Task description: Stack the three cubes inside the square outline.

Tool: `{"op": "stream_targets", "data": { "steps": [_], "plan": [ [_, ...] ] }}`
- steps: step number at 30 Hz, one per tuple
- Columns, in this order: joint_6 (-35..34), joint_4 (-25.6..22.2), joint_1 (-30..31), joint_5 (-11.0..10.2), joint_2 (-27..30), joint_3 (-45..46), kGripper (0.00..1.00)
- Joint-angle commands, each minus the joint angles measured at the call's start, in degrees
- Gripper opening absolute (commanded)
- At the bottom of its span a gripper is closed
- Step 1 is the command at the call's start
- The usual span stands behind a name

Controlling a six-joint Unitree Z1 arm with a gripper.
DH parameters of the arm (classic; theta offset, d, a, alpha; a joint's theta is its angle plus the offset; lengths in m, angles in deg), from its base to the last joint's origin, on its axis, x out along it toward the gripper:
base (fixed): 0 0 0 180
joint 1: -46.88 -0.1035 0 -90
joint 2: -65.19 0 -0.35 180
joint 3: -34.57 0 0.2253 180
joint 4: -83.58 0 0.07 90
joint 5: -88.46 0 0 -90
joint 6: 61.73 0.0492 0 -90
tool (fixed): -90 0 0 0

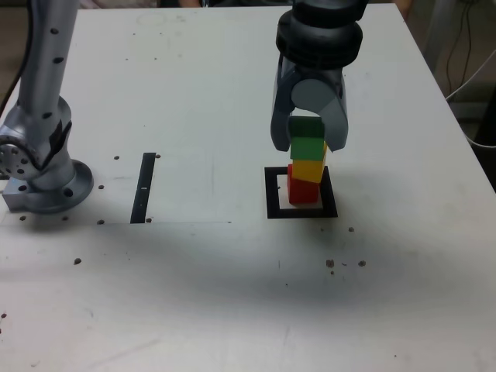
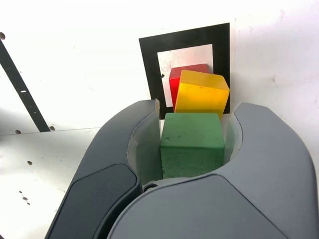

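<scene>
While the green cube (image 1: 307,142) sat as the top tier of a three-high stack, the gripper (image 1: 308,139) hung straight down over it with its two grey fingers on either side. The stack stood inside the square outline (image 1: 273,208), the red cube (image 1: 297,190) on the white centre, the yellow cube (image 1: 308,169) on it and turned a little askew, the green one above. In the wrist view the jaws stood narrowly apart around the green cube (image 2: 192,144); a thin gap showed on one side, so I could not tell whether they were gripping it or had just let go. Below it the yellow cube (image 2: 201,93) and red cube (image 2: 182,78) showed within the square outline (image 2: 149,59). The step in hand looked like the last one: setting the third cube and releasing it. The next move would call for opening the jaws evenly and lifting straight up, since any sideways drag could tip the skewed column out of the outline. A thin black strip (image 1: 144,188) lay well apart from the outline.
</scene>
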Motion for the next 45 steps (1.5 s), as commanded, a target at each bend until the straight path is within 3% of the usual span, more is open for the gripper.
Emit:
{"op": "stream_targets", "data": {
  "steps": [1,9,15,18,32,45],
  "plan": [
    [0.1,0.1,-0.2,-0.1,0.1,-0.1,0.18],
    [0.2,0.3,-0.2,-0.1,-0.1,-0.2,0.48],
    [0.8,1.9,-0.2,-0.4,0.1,0.1,0.87],
    [0.8,2.7,-0.2,-0.6,0.1,0.5,0.99],
    [0.5,2.4,-0.2,-1.5,1.5,2.8,0.99],
    [-0.2,-1.5,0.2,-0.5,14.7,10.9,0.99]
  ]
}}
